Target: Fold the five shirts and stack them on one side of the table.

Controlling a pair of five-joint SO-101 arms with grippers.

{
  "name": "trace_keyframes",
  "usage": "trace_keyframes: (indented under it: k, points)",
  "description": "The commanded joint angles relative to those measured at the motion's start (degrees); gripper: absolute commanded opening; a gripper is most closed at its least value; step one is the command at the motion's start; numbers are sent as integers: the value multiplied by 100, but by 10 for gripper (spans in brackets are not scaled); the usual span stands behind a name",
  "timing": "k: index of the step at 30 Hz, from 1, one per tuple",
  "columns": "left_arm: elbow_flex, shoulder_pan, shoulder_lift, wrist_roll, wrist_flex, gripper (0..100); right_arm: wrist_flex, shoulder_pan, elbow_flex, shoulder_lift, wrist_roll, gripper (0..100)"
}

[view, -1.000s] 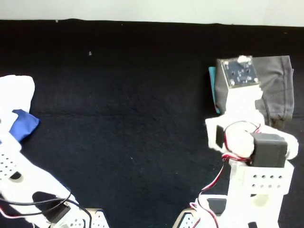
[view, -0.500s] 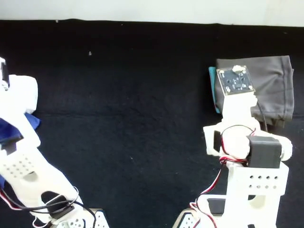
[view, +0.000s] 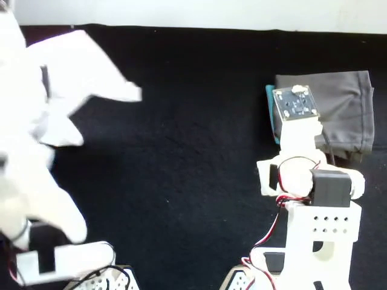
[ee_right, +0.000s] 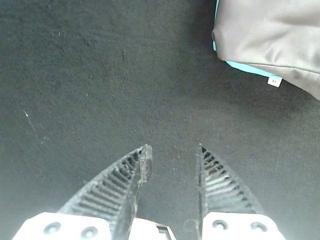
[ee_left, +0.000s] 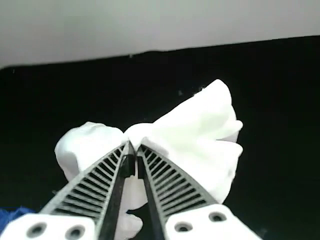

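Note:
My left gripper (ee_left: 134, 147) is shut on a bunched white shirt (ee_left: 195, 135), held up above the black table. In the high view the left arm (view: 30, 175) stands raised along the left edge, with the white shirt (view: 84, 60) spread out near the top left. A bit of blue shirt (ee_left: 7, 215) peeks out below the left gripper. My right gripper (ee_right: 172, 150) hangs open over bare table, close to a folded grey shirt (ee_right: 270, 35) (view: 344, 109) that lies on a teal shirt (ee_right: 245, 67) (view: 269, 115).
The black table (view: 193, 151) has free room across its middle. A pale wall runs behind its far edge (view: 199, 27). The right arm (view: 314, 199) stands at the front right, in front of the folded stack.
The left arm has risen from the table's left edge and lifted the white shirt into the air, covering the blue shirt. The right arm has shifted slightly toward the front.

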Motion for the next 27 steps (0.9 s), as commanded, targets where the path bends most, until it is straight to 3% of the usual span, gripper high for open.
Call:
trace_keyframes:
  k: [1, 7, 15, 20, 27]
  points:
    - [-154, 804, -637, 53, 18, 8, -84, -13, -31, -84, 0, 148]
    - [22, 1218, -813, 571, 26, 8, -84, -13, -48, -84, 0, 148]
    - [3143, 963, -813, 571, -44, 8, -84, -13, -57, -84, 0, 148]
    - [5174, -295, -813, 545, -1125, 8, -84, -13, -57, -84, 18, 148]
    - [7398, -2466, -813, -659, -3226, 8, -92, -40, -57, -84, 26, 148]
